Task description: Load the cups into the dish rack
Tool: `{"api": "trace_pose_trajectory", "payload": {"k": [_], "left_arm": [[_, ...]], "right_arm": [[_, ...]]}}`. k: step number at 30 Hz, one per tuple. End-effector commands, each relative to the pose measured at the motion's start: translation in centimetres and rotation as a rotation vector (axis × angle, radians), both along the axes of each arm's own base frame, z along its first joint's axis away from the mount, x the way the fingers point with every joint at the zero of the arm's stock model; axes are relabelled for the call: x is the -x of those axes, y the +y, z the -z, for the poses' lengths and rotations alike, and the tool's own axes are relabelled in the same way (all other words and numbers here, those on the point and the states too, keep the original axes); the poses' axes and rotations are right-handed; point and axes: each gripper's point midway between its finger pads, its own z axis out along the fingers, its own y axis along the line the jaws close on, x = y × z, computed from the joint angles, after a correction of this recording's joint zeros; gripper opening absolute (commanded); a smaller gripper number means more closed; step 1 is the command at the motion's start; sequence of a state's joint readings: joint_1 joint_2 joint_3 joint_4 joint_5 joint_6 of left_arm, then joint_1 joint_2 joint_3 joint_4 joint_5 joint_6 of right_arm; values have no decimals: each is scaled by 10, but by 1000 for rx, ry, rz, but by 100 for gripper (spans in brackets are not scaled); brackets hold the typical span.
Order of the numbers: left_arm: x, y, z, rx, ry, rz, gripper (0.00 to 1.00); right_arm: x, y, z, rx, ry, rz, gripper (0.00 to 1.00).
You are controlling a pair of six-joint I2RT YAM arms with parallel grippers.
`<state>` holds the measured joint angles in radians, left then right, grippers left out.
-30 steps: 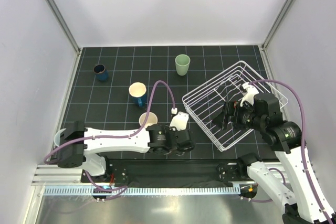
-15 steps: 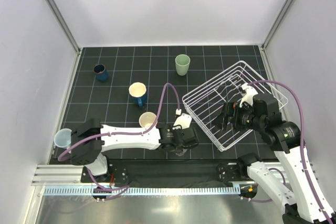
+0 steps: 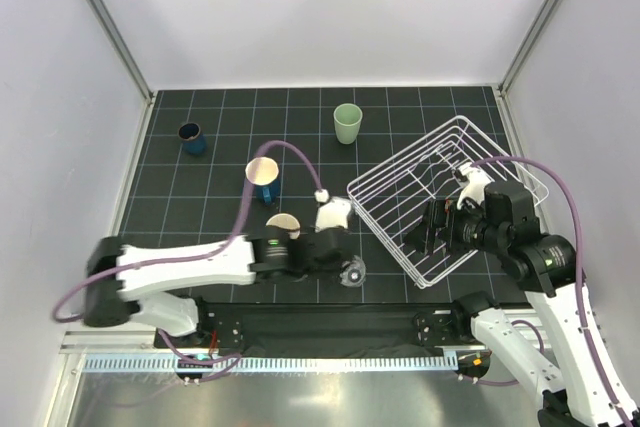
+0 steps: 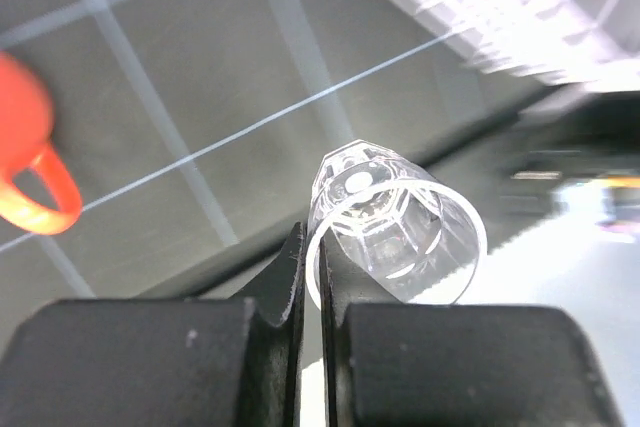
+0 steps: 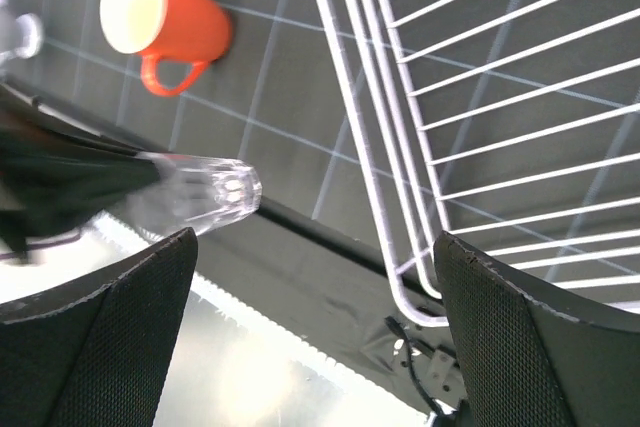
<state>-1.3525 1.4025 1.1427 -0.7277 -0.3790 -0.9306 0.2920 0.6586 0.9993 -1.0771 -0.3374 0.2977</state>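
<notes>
"Left gripper (image 4: 310,272), state?" asks the inspector.

"Closed on the glass (image 4: 395,232), with its rim pinched between the fingers," the assessor replies. "The glass lies on its side, base leading, and appears lifted off the table. It is just beside the near-left corner of the rack (image 3: 385,222), not yet over it."

"Right gripper (image 5: 315,327)?"

"Jaws wide, nothing held, at the rack's near edge. No cup shows inside the rack. The orange mug (image 5: 170,22) stands near the left arm. The blue mug (image 3: 262,175), tumbler (image 3: 347,124) and navy cup (image 3: 192,137) stand farther back, well apart from the rack."

"Recommendation for this step?"

"A rim pinch on smooth glass is judged a thin hold, so the carry should be slow. The glass should rise above the top wire before crossing, then turn mouth down and lower between the prongs. Release should wait until it is seated. The right arm should keep apart from the entry path."
</notes>
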Motion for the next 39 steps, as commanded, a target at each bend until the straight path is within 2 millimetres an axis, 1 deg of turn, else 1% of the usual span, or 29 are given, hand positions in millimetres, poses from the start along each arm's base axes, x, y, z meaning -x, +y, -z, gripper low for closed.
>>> {"api": "trace_pose_trajectory", "payload": {"k": [1,2,3,4,5,7,8,9,10,11,12,13,14,15,16,17,18,19,20,23,24,26,27,30,31,32,34,37,39], "left_arm": [[-3,-7,-93,341,-90,23,0],[-1,-5,-101,386,-106,41,0],[-1,-11,-119,477,-130,49,0],[0,-11,-132,537,-146,62,0],[2,-4,-150,605,-175,75,0],[-1,1,-158,668,-205,57,0],[0,7,-167,708,-218,52,0],[0,10,-164,720,-224,45,0],[-2,11,-170,757,-236,31,0],[-2,12,-175,792,-242,29,0],[-1,17,-185,843,-247,23,0],[0,17,-188,884,-250,22,0],[-1,18,-193,914,-254,14,0],[0,21,-198,946,-256,9,0],[0,21,-197,969,-247,-3,0],[-1,21,-209,1034,-255,-12,0],[0,20,-215,1075,-251,-15,0],[1,18,-215,1099,-249,-10,0],[3,19,-233,1183,-262,-3,0],[8,14,-245,1264,-257,28,0],[10,14,-253,1300,-258,36,1],[10,7,-255,1311,-249,41,0],[11,7,-262,1338,-251,48,0],[12,0,-263,1363,-238,57,0],[14,0,-268,1389,-237,66,0],[14,-3,-267,1390,-232,70,0],[15,-5,-271,1410,-225,74,1],[16,-9,-269,1427,-205,82,0],[18,-12,-268,1434,-191,88,0]], "right_arm": [[6,15,-28,-86,-59,-79,100],[7,18,-32,-110,-62,-87,100],[8,22,-36,-137,-61,-94,100],[7,28,-42,-174,-74,-110,100],[13,36,-50,-242,-49,-120,100],[12,46,-66,-323,-70,-140,100],[20,54,-73,-399,-26,-163,100],[23,59,-81,-443,-25,-180,100],[21,64,-94,-496,-62,-204,100],[30,71,-104,-552,-53,-265,100],[32,75,-105,-617,2,-257,100],[34,79,-123,-667,-76,-309,100],[36,81,-121,-695,-61,-330,100],[38,82,-126,-727,-53,-326,100],[38,83,-131,-739,-82,-342,100],[37,83,-130,-742,-82,-342,100],[38,84,-130,-740,-83,-354,100],[37,84,-129,-737,-84,-357,100],[37,84,-129,-736,-86,-361,100],[40,85,-134,-744,-112,-389,100],[40,85,-137,-750,-127,-401,100],[46,85,-142,-766,-135,-428,100],[46,86,-144,-771,-146,-440,100],[51,87,-147,-786,-137,-463,100],[52,87,-149,-789,-148,-474,100],[55,87,-151,-794,-151,-490,100],[62,86,-159,-808,-189,-521,100],[71,85,-168,-832,-212,-558,99],[74,85,-170,-843,-209,-567,97]]}}
